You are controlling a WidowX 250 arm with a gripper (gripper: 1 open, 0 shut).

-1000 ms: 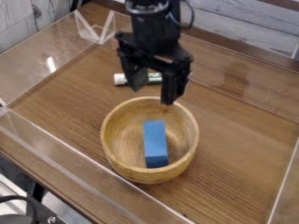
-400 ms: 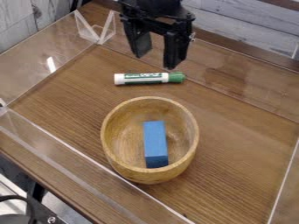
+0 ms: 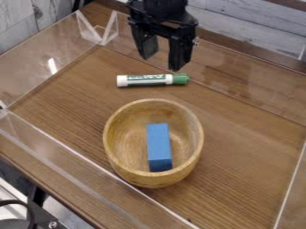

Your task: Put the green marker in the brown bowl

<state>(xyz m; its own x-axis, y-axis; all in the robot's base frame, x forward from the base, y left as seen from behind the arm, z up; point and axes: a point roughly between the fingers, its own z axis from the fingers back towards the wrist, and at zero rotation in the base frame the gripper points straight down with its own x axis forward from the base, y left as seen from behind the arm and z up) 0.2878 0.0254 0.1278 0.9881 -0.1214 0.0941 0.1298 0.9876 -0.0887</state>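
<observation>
Marker lies crosswise on the table, just nearer than my open gripper.

The marker (image 3: 155,80) rests flat on the wooden table (image 3: 251,107), long axis running left to right, green cap at the right end. My gripper (image 3: 163,54) hangs on the far side of it, pointing down, jaws spread wide and holding nothing; I judge a short move toward the near side and a descent would bring the fingers astride the barrel. The bowl (image 3: 116,143) sits nearer still, apart from the marker, with a blue block (image 3: 158,147) lying inside. Nothing stands between marker and bowl. Clear walls (image 3: 48,143) edge the table.
</observation>
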